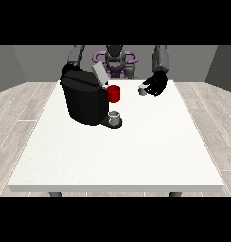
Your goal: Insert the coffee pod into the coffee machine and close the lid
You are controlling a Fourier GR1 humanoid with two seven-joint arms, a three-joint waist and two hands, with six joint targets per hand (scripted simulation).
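Front view: a white desk [136,156] carries a black coffee machine [84,101] at the view's left, its grey lid [99,74] tilted up and open. The machine's red pod holder juts from its side, and a small grey cup [115,117] sits at its base. The hand at the view's right [155,84] is curled round a small grey pod [143,90], held above the desk, apart from the machine. The hand at the view's left is hidden behind the machine. Likely risks: the pod could knock the red holder on its way over, or miss the opening and fall.
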